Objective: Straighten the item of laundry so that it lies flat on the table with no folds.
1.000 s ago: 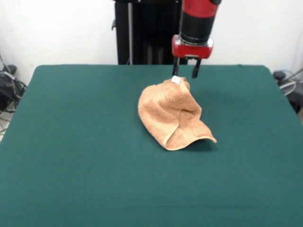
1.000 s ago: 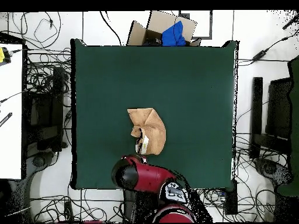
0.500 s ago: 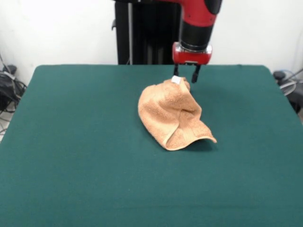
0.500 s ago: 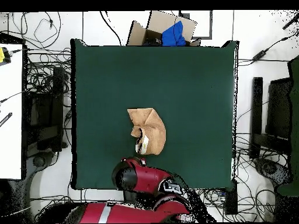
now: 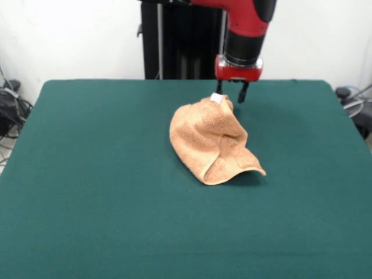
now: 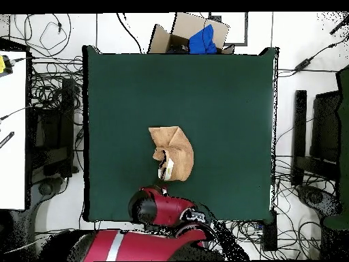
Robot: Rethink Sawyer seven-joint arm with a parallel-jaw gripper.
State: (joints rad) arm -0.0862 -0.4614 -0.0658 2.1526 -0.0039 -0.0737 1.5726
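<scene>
Peach terry towel (image 5: 214, 141) lies crumpled and folded near the middle of the green table (image 5: 93, 174), its white tag (image 5: 216, 98) at the far corner, as my gripper (image 5: 232, 93) hangs just behind it, jaws apart and empty.

Front view across table (image 5: 87, 221), overhead straight down; both sharing it.

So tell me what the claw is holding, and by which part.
Nothing. The claw hangs open just behind the crumpled towel, near its white tag, with no cloth between its fingers.
</scene>
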